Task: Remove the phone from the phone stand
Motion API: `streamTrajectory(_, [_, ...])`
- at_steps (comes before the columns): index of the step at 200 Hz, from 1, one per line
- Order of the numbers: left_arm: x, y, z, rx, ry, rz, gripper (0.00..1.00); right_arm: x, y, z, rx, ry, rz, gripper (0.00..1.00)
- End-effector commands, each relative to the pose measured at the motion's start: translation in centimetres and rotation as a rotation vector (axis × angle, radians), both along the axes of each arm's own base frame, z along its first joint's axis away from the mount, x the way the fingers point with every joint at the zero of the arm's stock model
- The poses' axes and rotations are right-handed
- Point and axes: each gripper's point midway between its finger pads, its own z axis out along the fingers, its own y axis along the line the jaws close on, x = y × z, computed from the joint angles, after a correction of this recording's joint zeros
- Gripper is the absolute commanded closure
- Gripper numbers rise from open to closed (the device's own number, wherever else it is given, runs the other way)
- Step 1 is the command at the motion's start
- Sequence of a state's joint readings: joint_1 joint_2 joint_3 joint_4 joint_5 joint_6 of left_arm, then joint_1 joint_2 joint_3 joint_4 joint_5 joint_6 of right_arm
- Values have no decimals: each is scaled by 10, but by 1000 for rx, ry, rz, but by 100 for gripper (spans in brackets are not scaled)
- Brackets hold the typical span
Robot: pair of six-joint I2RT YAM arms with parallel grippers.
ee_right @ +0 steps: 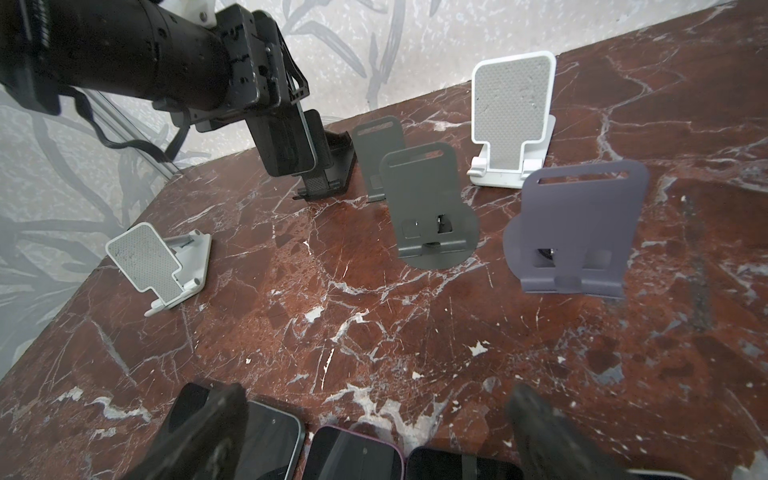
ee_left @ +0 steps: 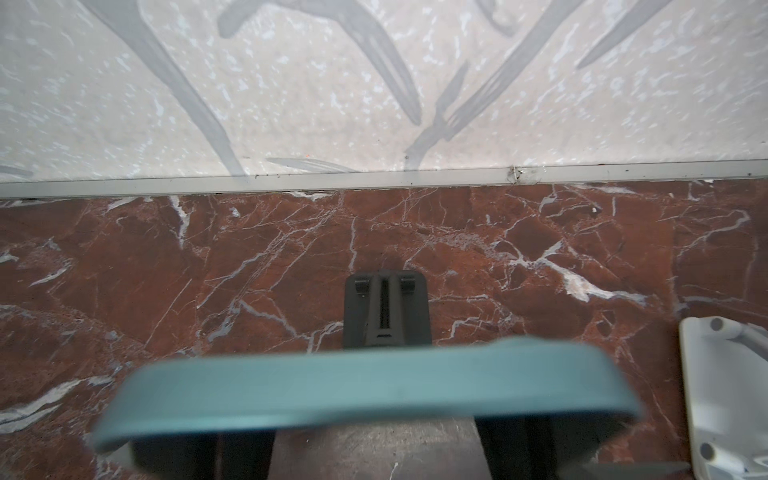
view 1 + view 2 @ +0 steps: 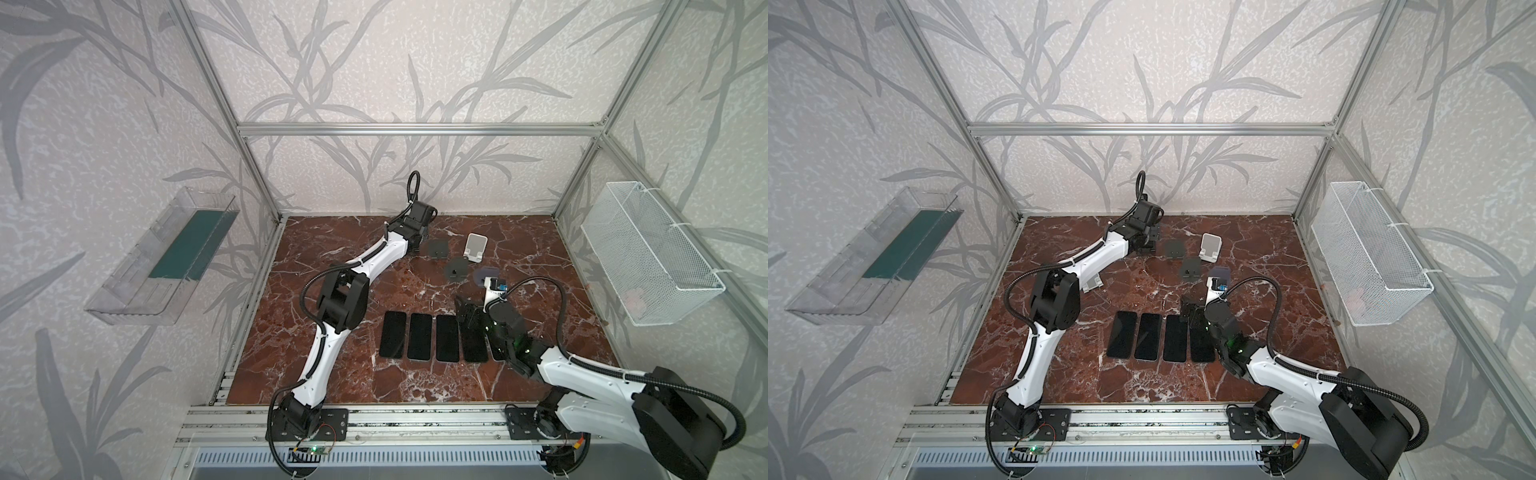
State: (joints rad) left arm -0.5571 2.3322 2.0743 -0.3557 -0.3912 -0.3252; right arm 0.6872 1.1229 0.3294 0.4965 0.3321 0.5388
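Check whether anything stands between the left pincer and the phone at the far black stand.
Nothing visible does: the left pincer is shut on the phone, right at the black stand. The nearest grey stand sits beside them, not between.

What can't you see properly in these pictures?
- Teal-cased phone: blurred in the left wrist view, too near the lens.
- Left gripper: mostly hidden in both top views under its own wrist.
- Row of black-screened phones: cut off by the picture's edge in the right wrist view.
- Right gripper: its fingertips are blurred there too.
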Motion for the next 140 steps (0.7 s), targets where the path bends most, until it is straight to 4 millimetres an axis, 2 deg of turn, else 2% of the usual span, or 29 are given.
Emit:
streamTrajectory(1, [-4, -4, 60, -46, -117, -21, 44, 1, -2, 5, 11, -19, -9, 3])
streamTrajectory(63, [-34, 10, 86, -59, -136, -48, 45, 1, -3, 7, 12, -24, -9, 3])
streamTrajectory(130, [-104, 51, 91, 12, -83, -112, 47, 0, -1, 8, 23, -22, -3, 3])
streamTrajectory(140, [-117, 58, 86, 23, -71, -120, 47, -1, 0, 8, 27, -21, 1, 3])
